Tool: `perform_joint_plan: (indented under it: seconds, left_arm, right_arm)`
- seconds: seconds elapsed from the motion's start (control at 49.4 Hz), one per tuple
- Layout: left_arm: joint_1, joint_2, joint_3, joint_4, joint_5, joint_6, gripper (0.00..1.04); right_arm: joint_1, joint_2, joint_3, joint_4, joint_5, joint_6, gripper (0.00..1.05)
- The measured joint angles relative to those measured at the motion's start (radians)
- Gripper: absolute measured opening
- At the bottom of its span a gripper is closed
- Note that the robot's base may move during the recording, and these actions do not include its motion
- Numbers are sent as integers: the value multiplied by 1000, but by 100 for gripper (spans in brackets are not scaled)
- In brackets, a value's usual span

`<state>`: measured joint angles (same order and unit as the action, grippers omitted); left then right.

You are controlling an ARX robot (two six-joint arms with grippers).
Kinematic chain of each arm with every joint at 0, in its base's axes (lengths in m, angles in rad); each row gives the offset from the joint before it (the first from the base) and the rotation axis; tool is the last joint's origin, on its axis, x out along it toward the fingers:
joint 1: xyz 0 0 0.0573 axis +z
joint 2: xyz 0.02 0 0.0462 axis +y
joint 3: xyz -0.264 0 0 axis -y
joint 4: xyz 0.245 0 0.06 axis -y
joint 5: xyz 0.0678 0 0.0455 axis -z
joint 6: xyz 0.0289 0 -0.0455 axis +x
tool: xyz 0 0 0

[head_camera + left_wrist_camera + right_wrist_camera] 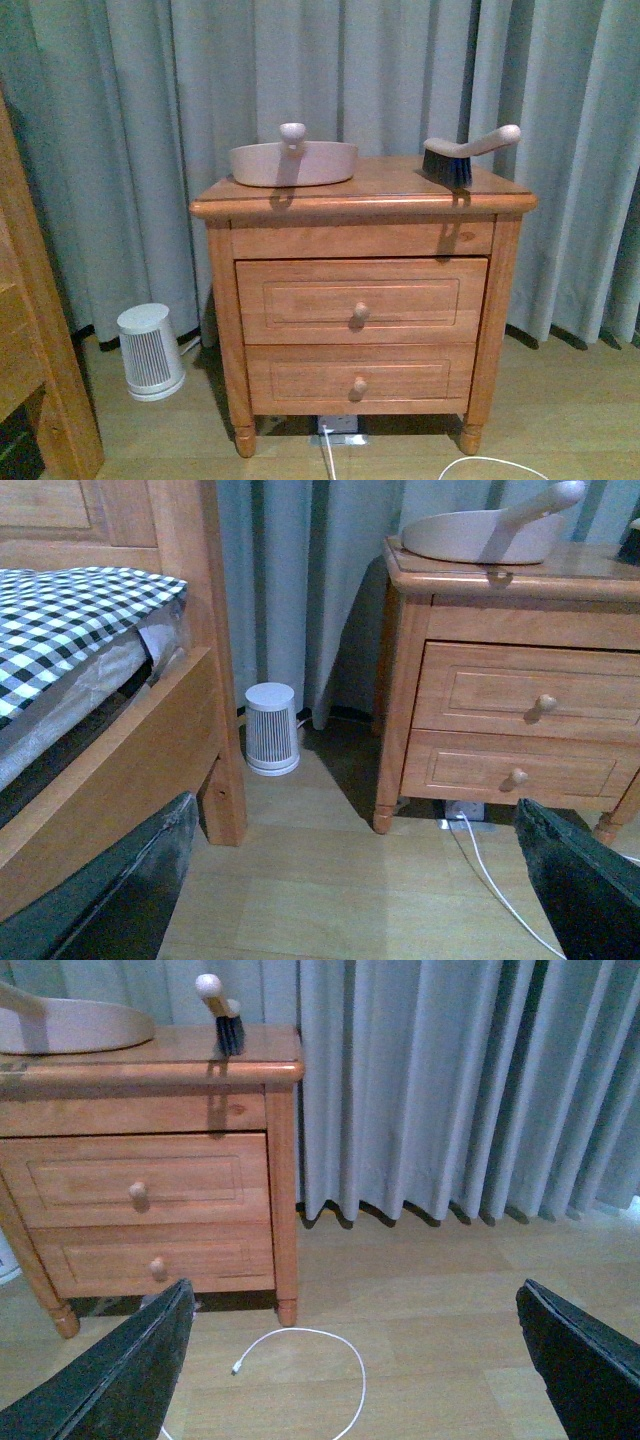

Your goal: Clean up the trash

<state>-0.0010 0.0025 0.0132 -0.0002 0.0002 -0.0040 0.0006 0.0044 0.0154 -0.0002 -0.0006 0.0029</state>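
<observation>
Dustpan (293, 165), brush (465, 152) on worktop (390, 182); bedding (70, 610) seen only by left wrist; left end effector (345, 895), right end effector (350, 1365) gaping, empty.

left gripper (345, 895) with two broad black fingers (105, 890), faintly glossy and scuffed, right gripper (350, 1365) alike, dark wedge-shaped fingers (585, 1355)

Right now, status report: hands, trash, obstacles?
Left hand open, empty. Right hand open, empty. No trash in view. Dustpan, brush atop nightstand; white cable loose on floor.
</observation>
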Motion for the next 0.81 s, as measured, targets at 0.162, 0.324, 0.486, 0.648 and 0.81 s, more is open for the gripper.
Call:
perform_joint_plan:
  seconds: [0.162, 0.324, 0.486, 0.648, 0.81]
  left_arm:
    - [0, 0, 0, 0, 0, 0, 97]
    - [0, 0, 0, 0, 0, 0, 97]
    - [0, 0, 0, 0, 0, 0, 97]
    - [0, 0, 0, 0, 0, 0, 97]
    - [0, 0, 0, 0, 0, 0, 97]
  right_arm:
    - [0, 0, 0, 0, 0, 0, 97]
    - [0, 0, 0, 0, 0, 0, 97]
    - [0, 0, 0, 0, 0, 0, 97]
    - [0, 0, 0, 0, 0, 0, 97]
    - [0, 0, 0, 0, 0, 0, 97]
